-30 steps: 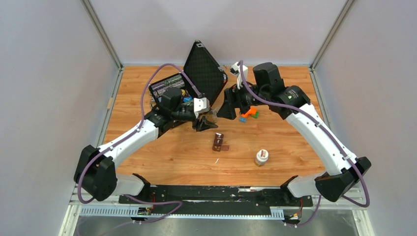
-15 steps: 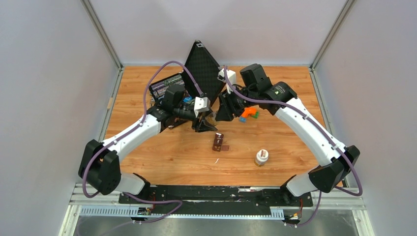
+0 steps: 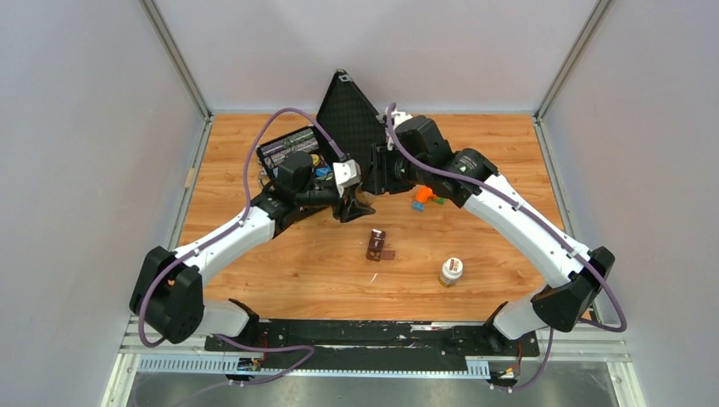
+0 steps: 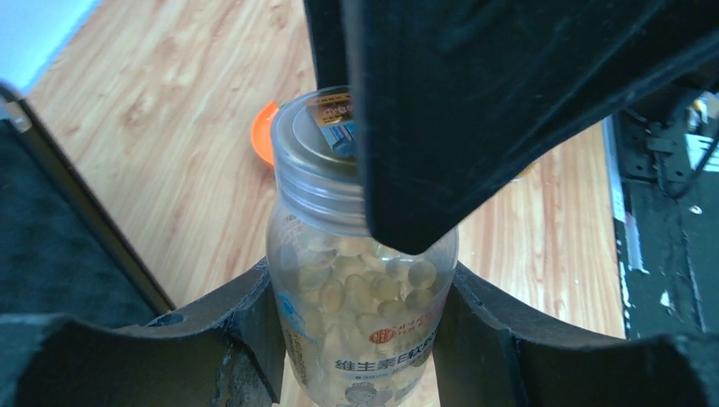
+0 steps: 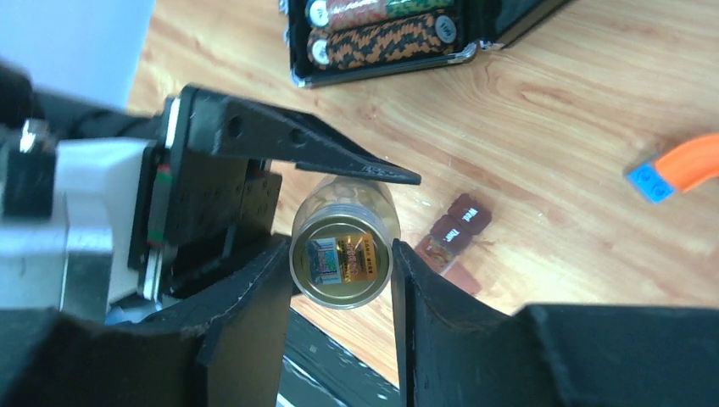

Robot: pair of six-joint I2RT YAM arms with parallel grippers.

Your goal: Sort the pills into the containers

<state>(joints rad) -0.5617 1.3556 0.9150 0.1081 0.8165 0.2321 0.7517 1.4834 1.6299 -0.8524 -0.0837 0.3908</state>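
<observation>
— Step in hand?
— By the look of it, unscrewing the lid [image 4: 315, 153] from the pill bottle [image 4: 297, 254], raised between the two arms.
— Best way through it?
— Hold the body dead firm with the left gripper [image 4: 360, 348]. Turn only the wrist of the right gripper [image 5: 341, 254], square on the bottle's axis. Lift straight off once loose, no tilting: full of pale softgels [image 4: 381, 284], easily spilled.
— Left claw?
— Roughly half spread, pinching the clear body low down, from nine and three o'clock in its own camera.
— Right claw?
— Pressed in on the lid from nine and three o'clock in its own view, touching the rim with both fingers [image 5: 254, 297]. Nothing else in it.
— And the containers [image 3: 378, 244]?
— Flat on the table [image 3: 280, 271], at six o'clock from the held bottle, apart from both arms. Brown strip, one flap seemingly open at its four o'clock corner.
— Anything nearby to mind?
— Small white-capped jar [image 3: 451, 271] at four o'clock from the strip, orange piece [image 3: 428, 195] at one o'clock, open black case [image 3: 339, 119] at eleven. Bring the opened bottle down toward six o'clock, wide of all three.
</observation>
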